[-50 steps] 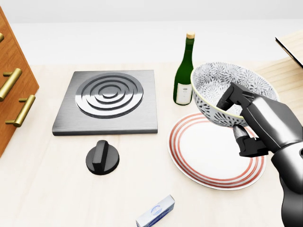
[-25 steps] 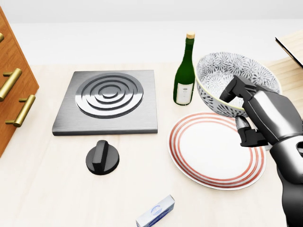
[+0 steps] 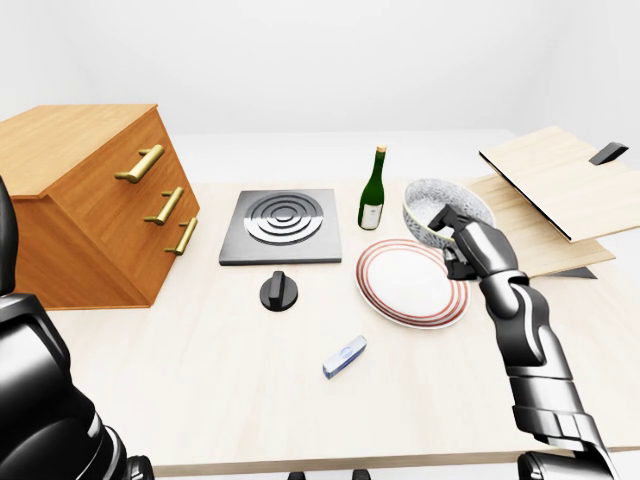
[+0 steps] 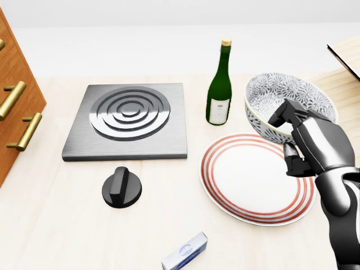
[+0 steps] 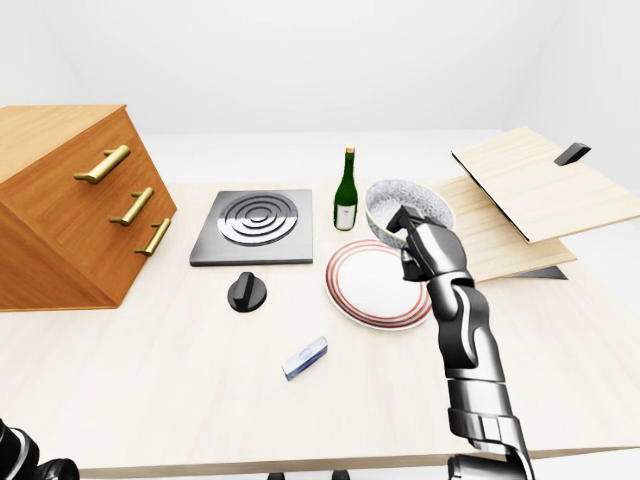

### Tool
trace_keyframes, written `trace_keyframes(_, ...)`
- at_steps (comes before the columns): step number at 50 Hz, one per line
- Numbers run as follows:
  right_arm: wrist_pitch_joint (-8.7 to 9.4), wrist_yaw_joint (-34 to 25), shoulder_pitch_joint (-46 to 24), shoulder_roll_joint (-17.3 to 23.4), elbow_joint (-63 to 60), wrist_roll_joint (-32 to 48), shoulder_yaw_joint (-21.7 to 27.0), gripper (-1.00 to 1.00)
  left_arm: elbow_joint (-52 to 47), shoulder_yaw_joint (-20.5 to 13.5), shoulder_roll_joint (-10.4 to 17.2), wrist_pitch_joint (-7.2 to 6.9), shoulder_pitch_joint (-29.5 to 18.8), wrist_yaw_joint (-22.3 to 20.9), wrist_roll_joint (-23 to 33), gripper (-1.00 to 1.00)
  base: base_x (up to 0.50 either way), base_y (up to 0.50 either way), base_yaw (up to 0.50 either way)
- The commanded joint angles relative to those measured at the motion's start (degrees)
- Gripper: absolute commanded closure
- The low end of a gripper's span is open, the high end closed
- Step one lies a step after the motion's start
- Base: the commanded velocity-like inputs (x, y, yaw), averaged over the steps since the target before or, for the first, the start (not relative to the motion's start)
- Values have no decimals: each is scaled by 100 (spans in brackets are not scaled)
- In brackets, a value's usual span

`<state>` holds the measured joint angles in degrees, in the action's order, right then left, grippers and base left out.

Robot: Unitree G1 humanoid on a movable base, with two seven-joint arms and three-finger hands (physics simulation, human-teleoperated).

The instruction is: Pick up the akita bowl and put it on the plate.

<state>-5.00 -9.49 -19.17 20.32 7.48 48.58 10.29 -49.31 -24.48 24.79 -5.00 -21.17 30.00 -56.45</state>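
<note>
Pale wooden counter [image 4: 169, 225] carries everything; the right robot hand [image 4: 287, 136] pinches the rim of the white akita bowl with grey floral pattern [image 4: 284, 93], fingers closed on it, at the 1 o'clock edge of the red-ringed white plate [image 4: 247, 180]. A green glass wine bottle [image 4: 219, 84] stands at the bowl's 9 o'clock.

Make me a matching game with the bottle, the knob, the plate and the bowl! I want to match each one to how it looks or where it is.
Things:
1 bottle
2 knob
3 plate
4 bowl

Clues:
A gripped by the right hand
B white with red rings
C green, standing upright
D black, just below the burner in the head view

Pairs: 1-C, 2-D, 3-B, 4-A
</note>
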Motion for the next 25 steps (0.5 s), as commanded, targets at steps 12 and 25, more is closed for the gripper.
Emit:
trace_keyframes(12,0,888,6,10,835,427,-126,99,12,-15,26,0,-22,0,-108,-100,0,0,0)
trace_keyframes(25,0,1023,307,-104,706,577,-171,99,32,35,19,0,-4,0,-62,-100,0,0,0)
